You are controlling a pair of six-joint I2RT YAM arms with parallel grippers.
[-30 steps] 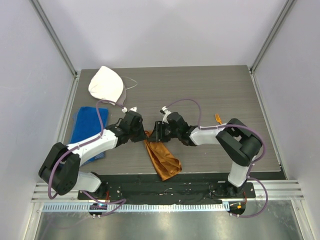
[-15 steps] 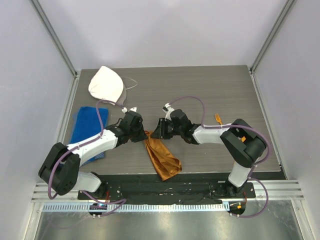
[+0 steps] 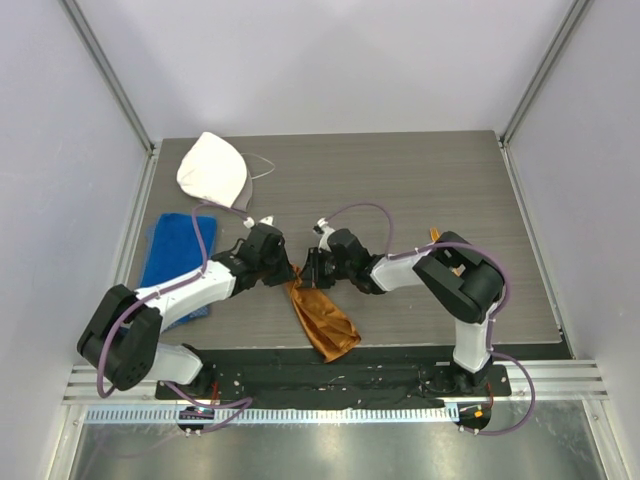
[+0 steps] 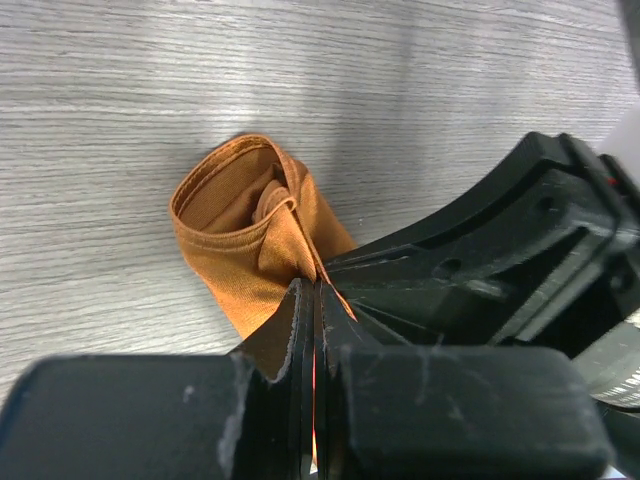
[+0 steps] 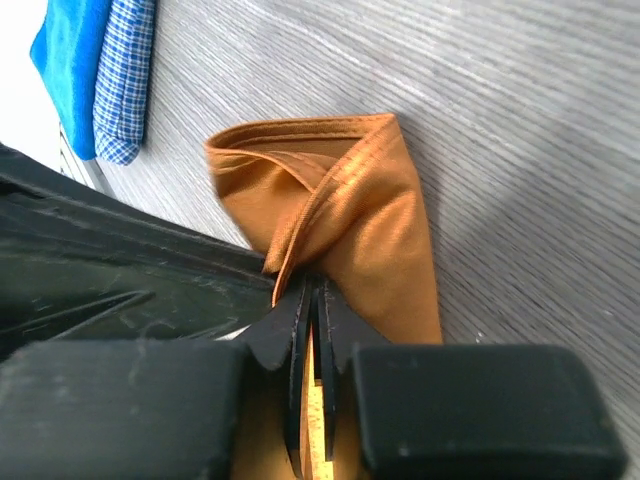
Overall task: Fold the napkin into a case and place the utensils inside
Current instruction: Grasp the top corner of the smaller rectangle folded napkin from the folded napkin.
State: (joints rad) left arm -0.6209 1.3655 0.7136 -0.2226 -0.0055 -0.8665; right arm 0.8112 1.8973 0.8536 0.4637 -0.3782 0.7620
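Top view: the napkin trails from the worktop's centre toward its near edge, far end pinched by the left hand and right hand, almost touching. Left wrist view: we record fingers clamped on the hem, folded corner just beyond them. Right wrist view: fingers likewise closed on cloth; we judge both should part evenly, holding the edge taut.

The napkin lies mid-tabletop, towards the front edge. At its far end the left gripper and right gripper meet side by side, jaws pinching it. A towel lies at the left, a cloth cap behind it, and a utensil at the right.
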